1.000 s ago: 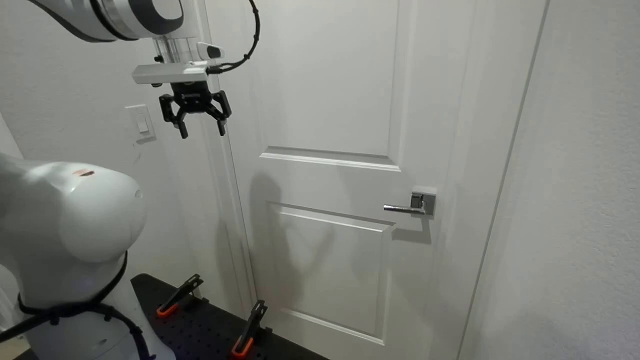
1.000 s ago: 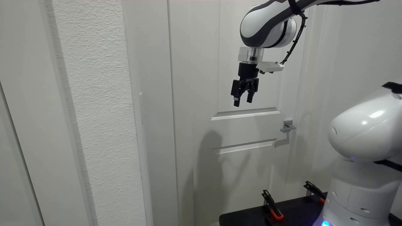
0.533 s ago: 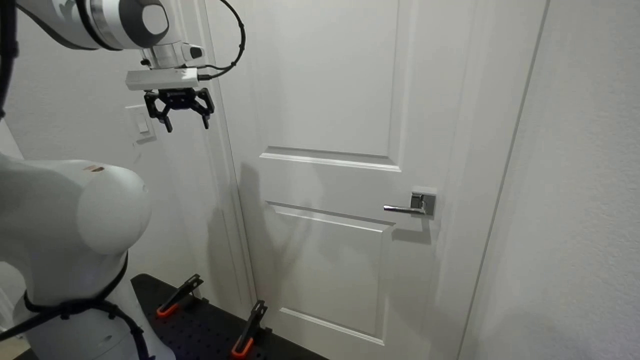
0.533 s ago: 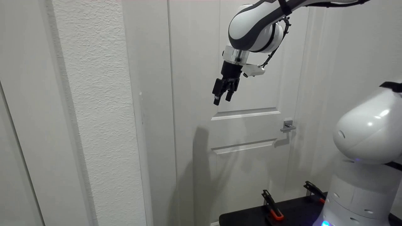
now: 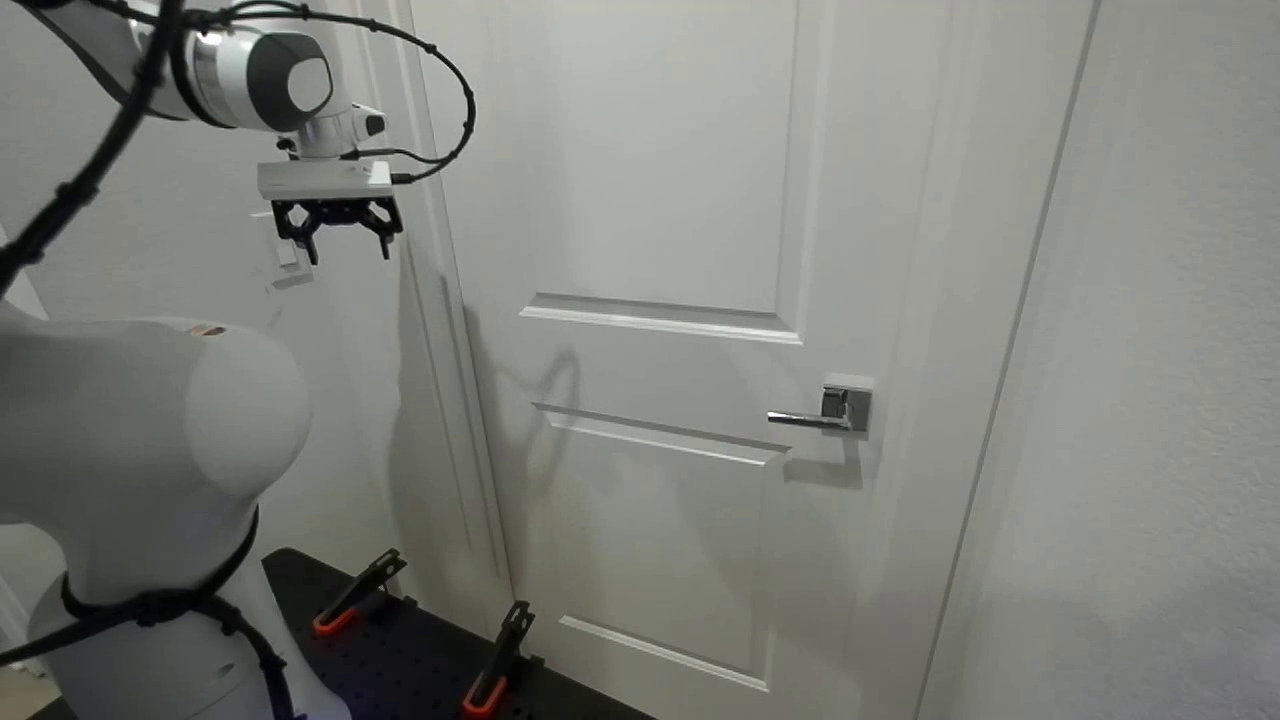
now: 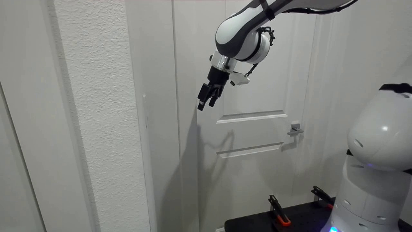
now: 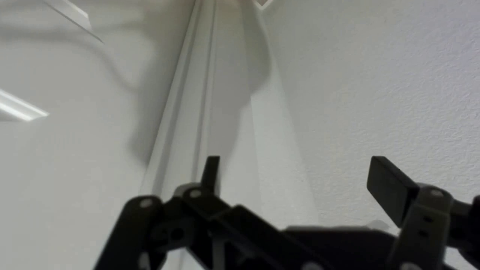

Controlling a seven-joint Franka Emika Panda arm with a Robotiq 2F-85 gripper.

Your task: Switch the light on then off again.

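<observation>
The white wall switch plate [image 5: 287,256] is on the wall left of the door in an exterior view. Its upper right part is hidden behind my gripper. It does not show in the wrist view, and the light fixture is out of view. My black gripper [image 5: 350,256] points down, in front of and slightly right of the plate in that view; no contact is visible. It also shows tilted in an exterior view [image 6: 206,106]. In the wrist view the fingers [image 7: 296,168] are wide apart with nothing between them, facing the door trim and wall.
A white panelled door [image 5: 650,220] with a silver lever handle [image 5: 808,418] stands beside the switch wall. Its trim [image 7: 187,112] runs near my fingers. A black table [image 5: 410,660] with orange-tipped clamps [image 5: 500,655] is at the arm's base. A textured wall [image 6: 99,112] stands opposite.
My gripper has moved left in both exterior views and tilted more. It now overlaps part of the switch plate in an exterior view. The fingers stay open.
</observation>
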